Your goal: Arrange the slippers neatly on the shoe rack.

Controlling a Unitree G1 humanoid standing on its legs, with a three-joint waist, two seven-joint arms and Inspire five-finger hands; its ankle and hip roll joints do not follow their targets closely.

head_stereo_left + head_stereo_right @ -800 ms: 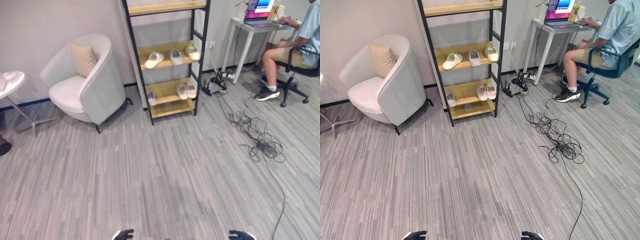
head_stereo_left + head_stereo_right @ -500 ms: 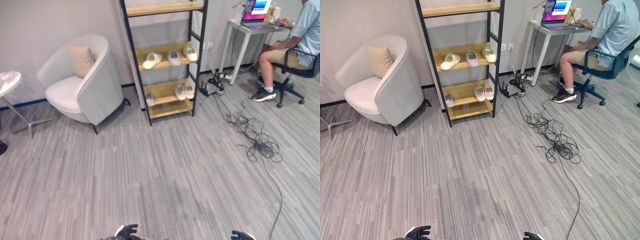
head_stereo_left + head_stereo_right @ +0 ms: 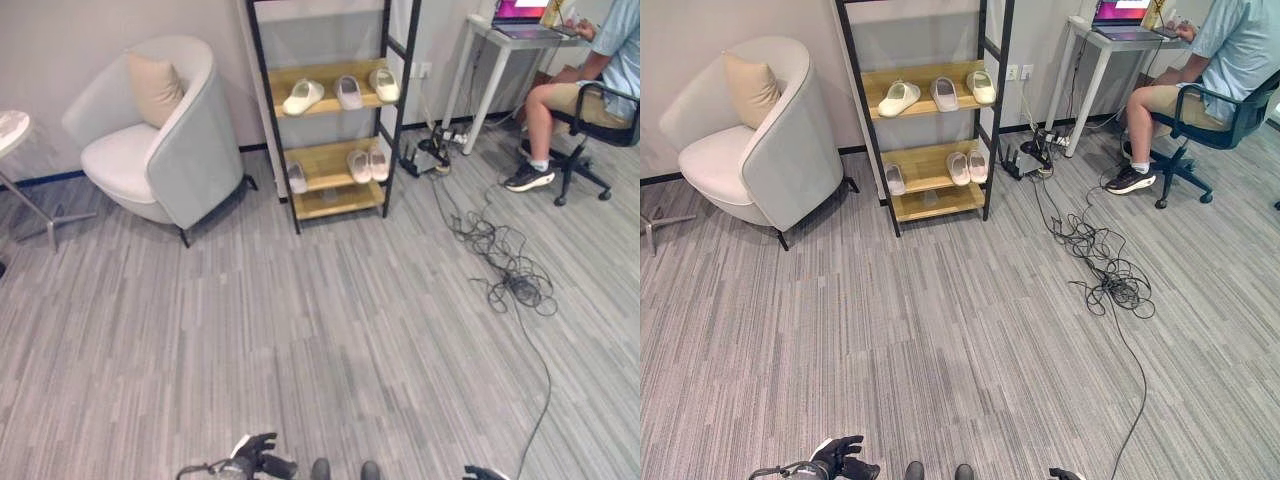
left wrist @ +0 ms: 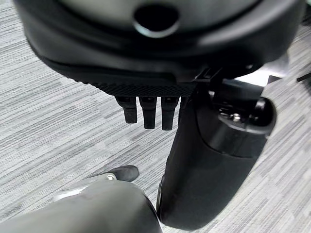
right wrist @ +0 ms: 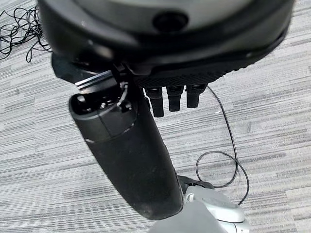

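Low at the left, left hand (image 3: pixel 836 458) hanging over the carpet (image 3: pixel 300 330), fingers (image 4: pixel 148 112) straight and loosely spread, holding nothing. Further back on that side, a grey armchair (image 3: pixel 190 160) with a beige cushion (image 3: pixel 155 88). At centre against the wall, the shoe rack (image 3: pixel 330 110), well apart from both hands. On its upper wooden shelf, a cream slipper (image 3: pixel 302 97) lying askew, then a pinkish slipper (image 3: pixel 348 92) and a pale slipper (image 3: pixel 383 84), spaced apart and not paired. On the lower shelf, a lone slipper (image 3: pixel 297 178) at the left end, and a matched pair (image 3: pixel 360 166) side by side towards the right. Judging by the thick, rounded, one-piece shape, probably moulded foam, though too far off to be sure: light, springy, not fragile, with a matte skin unlikely to slip. Best taken across the upper strap or pinched at the side of the sole near the middle, so as to turn toe-inward without flopping; little squeeze needed. Right of the rack, a tangle of cables (image 3: pixel 505 275) on the floor, then a white bench (image 3: pixel 490 60) with a laptop (image 3: pixel 525 15) and a seated person (image 3: pixel 590 90). Low at the right, right hand (image 5: pixel 170 63), fingers likewise extended and relaxed, carrying nothing.
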